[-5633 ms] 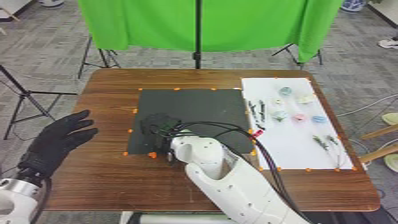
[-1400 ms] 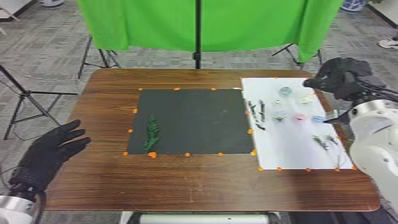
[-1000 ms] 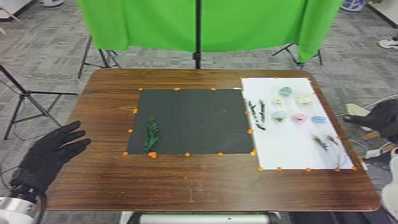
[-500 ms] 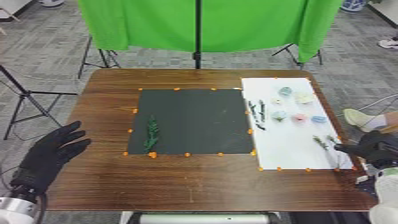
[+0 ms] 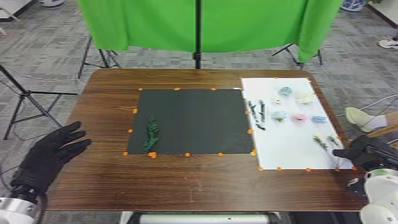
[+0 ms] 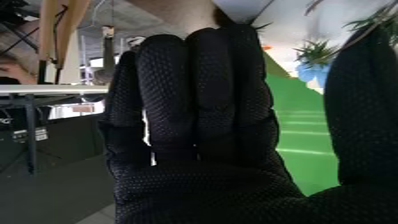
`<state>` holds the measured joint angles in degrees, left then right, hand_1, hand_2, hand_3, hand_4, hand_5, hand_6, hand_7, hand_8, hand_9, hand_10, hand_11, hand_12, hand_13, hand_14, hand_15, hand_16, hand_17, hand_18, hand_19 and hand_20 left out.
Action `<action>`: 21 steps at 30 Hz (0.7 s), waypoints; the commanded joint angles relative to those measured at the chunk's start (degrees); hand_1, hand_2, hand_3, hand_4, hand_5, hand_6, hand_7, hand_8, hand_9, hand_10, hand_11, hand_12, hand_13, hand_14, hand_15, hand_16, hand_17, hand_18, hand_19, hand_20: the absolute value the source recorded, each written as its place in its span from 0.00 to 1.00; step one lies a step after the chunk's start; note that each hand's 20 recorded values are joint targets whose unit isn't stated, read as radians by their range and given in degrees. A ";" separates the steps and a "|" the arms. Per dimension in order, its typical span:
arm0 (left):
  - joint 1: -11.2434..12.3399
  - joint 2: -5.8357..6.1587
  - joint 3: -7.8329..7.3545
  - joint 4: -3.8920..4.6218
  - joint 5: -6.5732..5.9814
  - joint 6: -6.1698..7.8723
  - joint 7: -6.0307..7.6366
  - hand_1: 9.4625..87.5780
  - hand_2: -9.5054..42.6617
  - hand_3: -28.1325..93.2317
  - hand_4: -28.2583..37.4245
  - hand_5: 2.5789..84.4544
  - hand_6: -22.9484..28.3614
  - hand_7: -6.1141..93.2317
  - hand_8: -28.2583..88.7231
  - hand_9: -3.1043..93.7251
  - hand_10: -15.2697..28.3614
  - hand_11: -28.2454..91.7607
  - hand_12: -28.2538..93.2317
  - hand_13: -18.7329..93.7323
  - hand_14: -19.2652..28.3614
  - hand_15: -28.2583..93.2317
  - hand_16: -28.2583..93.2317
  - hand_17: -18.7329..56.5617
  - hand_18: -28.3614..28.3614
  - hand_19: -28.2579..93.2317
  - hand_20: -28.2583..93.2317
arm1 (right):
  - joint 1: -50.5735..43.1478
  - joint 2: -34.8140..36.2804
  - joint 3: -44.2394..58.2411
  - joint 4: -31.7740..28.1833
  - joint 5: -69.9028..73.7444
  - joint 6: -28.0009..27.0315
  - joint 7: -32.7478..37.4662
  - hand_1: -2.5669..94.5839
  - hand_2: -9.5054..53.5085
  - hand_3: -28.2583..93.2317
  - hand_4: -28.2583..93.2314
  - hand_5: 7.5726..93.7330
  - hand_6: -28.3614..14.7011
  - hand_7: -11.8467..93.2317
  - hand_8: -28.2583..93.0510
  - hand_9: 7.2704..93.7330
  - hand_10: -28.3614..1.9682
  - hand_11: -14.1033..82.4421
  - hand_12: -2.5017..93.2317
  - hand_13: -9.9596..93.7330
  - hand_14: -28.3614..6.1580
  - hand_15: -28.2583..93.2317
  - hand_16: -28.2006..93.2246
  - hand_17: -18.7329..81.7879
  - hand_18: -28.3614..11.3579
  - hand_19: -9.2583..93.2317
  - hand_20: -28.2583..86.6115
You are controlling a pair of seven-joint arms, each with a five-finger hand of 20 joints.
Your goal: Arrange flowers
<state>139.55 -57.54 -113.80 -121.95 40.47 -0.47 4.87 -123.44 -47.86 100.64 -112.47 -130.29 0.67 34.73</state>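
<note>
My right hand (image 5: 365,150): released, four o'clock edge of white sheet (image 5: 282,145). My left hand (image 5: 43,159): released, nine o'clock on worktop (image 5: 195,185). Flowers (image 5: 299,118) (one pink): on that sheet. Green sprig (image 5: 152,136): black mat (image 5: 197,117), eight o'clock.

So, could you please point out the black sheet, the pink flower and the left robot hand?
Black sheet (image 5: 197,120): head view, its bare middle.
Pink flower (image 5: 298,118): head view, middle of its bloom.
Left robot hand (image 5: 44,153): head view, middle of the glove.
</note>
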 commanded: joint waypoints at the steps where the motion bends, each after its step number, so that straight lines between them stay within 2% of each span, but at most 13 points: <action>1: 0.49 -0.65 0.32 0.20 0.39 -0.57 -0.99 0.22 0.14 0.80 0.02 0.39 0.55 0.27 0.16 0.36 0.67 0.45 0.36 0.42 0.76 0.52 0.22 0.16 0.91 0.66 0.24 | 0.31 -0.21 -1.60 0.95 3.77 1.22 0.09 0.39 0.00 0.84 0.00 0.67 0.69 0.56 0.22 0.70 0.58 0.71 0.38 0.65 0.49 0.85 0.44 0.38 0.21 0.76 0.60; 4: 0.56 -0.63 0.26 0.20 0.36 -0.51 -0.93 0.22 0.14 0.80 0.02 0.39 0.55 0.27 0.16 0.36 0.67 0.45 0.36 0.42 0.76 0.52 0.22 0.16 0.91 0.66 0.24 | 0.42 -0.43 -1.65 1.24 5.31 2.24 -0.26 0.46 0.00 0.83 0.00 0.71 0.70 0.59 0.25 0.76 0.60 0.70 0.39 0.68 0.51 0.85 0.45 0.39 0.22 0.76 0.60; 5: 0.56 -0.69 0.24 0.22 0.39 -0.59 -0.97 0.22 0.14 0.80 0.02 0.39 0.55 0.26 0.16 0.36 0.67 0.45 0.36 0.42 0.76 0.52 0.22 0.16 0.91 0.66 0.24 | 0.40 -0.39 -1.72 1.29 5.82 2.59 -0.28 0.47 0.00 0.84 0.00 0.73 0.70 0.59 0.25 0.78 0.61 0.68 0.43 0.70 0.52 0.85 0.46 0.40 0.22 0.77 0.60; 6: 2.08 2.35 0.98 0.24 -1.60 1.34 1.34 0.22 0.14 0.80 0.03 0.39 0.55 0.26 0.16 0.36 0.67 0.44 0.36 0.42 0.76 0.52 0.22 0.16 0.91 0.66 0.24 | 0.35 -0.43 -1.71 1.19 6.06 2.69 0.01 0.48 0.00 0.84 0.00 0.75 0.71 0.59 0.25 0.79 0.62 0.68 0.44 0.71 0.52 0.86 0.46 0.40 0.22 0.77 0.60; 7: 1.60 1.24 0.73 0.19 -0.90 0.75 0.46 0.22 0.14 0.80 0.03 0.39 0.55 0.26 0.16 0.36 0.67 0.44 0.36 0.42 0.76 0.52 0.22 0.16 0.91 0.66 0.24 | 0.35 -0.41 -1.86 1.29 5.69 3.17 -0.06 0.49 0.00 0.85 0.00 0.75 0.72 0.59 0.26 0.80 0.62 0.68 0.45 0.71 0.52 0.86 0.46 0.40 0.22 0.77 0.60; 9: 1.61 1.20 0.75 0.21 -0.94 0.80 0.50 0.22 0.14 0.80 0.03 0.39 0.55 0.27 0.16 0.36 0.67 0.45 0.36 0.42 0.76 0.52 0.22 0.16 0.91 0.66 0.24 | 0.16 -0.18 -2.13 1.53 4.28 4.58 -0.59 0.49 0.00 0.85 0.00 0.76 0.72 0.59 0.26 0.81 0.63 0.68 0.46 0.71 0.52 0.86 0.46 0.40 0.23 0.77 0.60; 11: 0.68 -0.60 0.34 0.20 0.23 -0.30 -0.86 0.22 0.14 0.80 0.03 0.39 0.55 0.27 0.16 0.36 0.67 0.44 0.36 0.42 0.76 0.52 0.22 0.16 0.91 0.66 0.24 | -0.01 0.06 -2.29 1.50 4.04 6.36 -0.99 0.50 0.00 0.85 0.00 0.76 0.71 0.59 0.27 0.81 0.64 0.68 0.47 0.72 0.53 0.86 0.47 0.41 0.23 0.78 0.60; 14: 0.61 -0.75 0.27 0.18 0.32 -0.41 -0.93 0.22 0.14 0.80 0.03 0.39 0.55 0.27 0.16 0.36 0.66 0.44 0.36 0.42 0.76 0.52 0.22 0.16 0.91 0.66 0.24 | 0.09 0.46 -2.81 1.42 1.96 9.59 -1.44 0.49 0.00 0.88 0.00 0.78 0.67 0.60 0.29 0.81 0.63 0.71 0.50 0.72 0.52 0.88 0.48 0.41 0.23 0.78 0.61; 15: 0.98 -0.21 0.37 0.15 -0.08 0.02 -0.43 0.22 0.14 0.80 0.03 0.39 0.55 0.26 0.16 0.36 0.66 0.44 0.36 0.42 0.76 0.52 0.22 0.16 0.91 0.66 0.24 | 0.27 0.80 -3.30 1.37 0.50 11.20 -1.35 0.49 0.00 0.89 0.00 0.78 0.66 0.60 0.30 0.81 0.63 0.72 0.50 0.72 0.52 0.89 0.49 0.41 0.23 0.78 0.61; 21: 1.49 -0.41 0.24 -0.10 -0.07 0.21 -0.29 0.22 0.14 0.80 0.03 0.39 0.55 0.26 0.16 0.36 0.67 0.45 0.36 0.42 0.76 0.52 0.22 0.16 0.91 0.66 0.24 | 3.30 2.68 -6.29 0.14 -6.45 17.41 -1.55 0.48 0.00 0.91 0.00 0.77 0.66 0.60 0.31 0.81 0.63 0.75 0.51 0.71 0.50 0.90 0.50 0.41 0.23 0.79 0.61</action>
<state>139.81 -57.27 -113.50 -121.93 40.38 -0.48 4.71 -122.56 -47.41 96.59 -110.85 -130.36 12.84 33.84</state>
